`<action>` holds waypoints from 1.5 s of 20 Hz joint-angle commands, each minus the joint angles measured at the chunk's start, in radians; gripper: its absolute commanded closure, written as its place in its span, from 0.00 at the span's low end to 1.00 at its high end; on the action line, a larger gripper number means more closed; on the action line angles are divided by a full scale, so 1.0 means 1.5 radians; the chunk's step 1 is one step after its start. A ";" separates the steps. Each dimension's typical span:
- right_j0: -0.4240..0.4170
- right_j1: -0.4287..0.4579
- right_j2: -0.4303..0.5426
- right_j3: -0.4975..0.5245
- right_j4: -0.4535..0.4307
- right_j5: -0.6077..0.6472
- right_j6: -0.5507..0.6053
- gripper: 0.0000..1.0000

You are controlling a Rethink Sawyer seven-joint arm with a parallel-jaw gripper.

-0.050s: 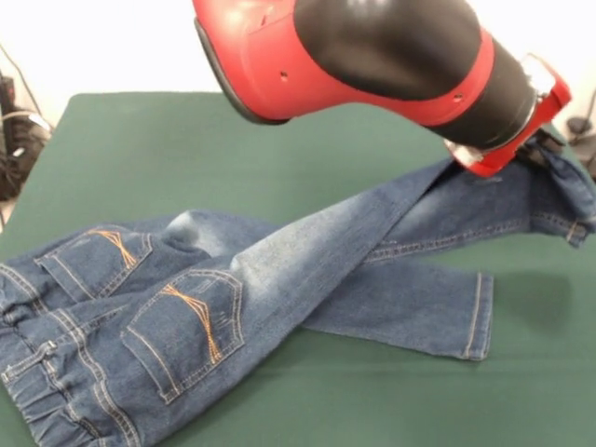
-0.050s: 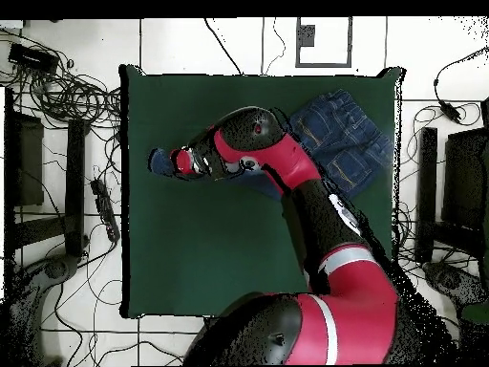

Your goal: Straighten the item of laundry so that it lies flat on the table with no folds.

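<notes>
Denim jeans (image 1: 233, 307) lie creased on the green table (image 1: 140, 158); no readable labels. The gripper (image 1: 540, 149) grasps the raised leg.

Bulky red arm (image 1: 372, 56), black bands

A robotics lab workspace, set up for recording trials.

A large red and black industrial robot arm (image 2: 315, 215) reaches over a big rectangular table covered in dark green felt-like cloth (image 2: 191, 248), which stands on a pale floor marked with dark lines (image 2: 172, 43). Tangles of black cables (image 2: 67, 91) lie loose on the floor to one side of the table, with more cables (image 2: 449, 105) on the other side, and dark equipment stands (image 2: 76, 182) flank it. A small pair of blue denim jeans (image 1: 214, 298) is the only household thing, laid out on the cloth beneath the arm.
</notes>
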 commanded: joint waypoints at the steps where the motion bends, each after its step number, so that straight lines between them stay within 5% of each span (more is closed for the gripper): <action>1: 0.042 0.045 -0.025 0.046 0.006 0.094 0.267 1.00; 7: 0.067 0.161 -0.097 -0.104 -0.038 0.111 0.293 1.00; 15: 0.066 0.212 -0.133 -0.186 -0.051 0.140 0.318 1.00; 30: 0.061 0.093 -0.119 -0.076 -0.006 0.180 0.386 1.00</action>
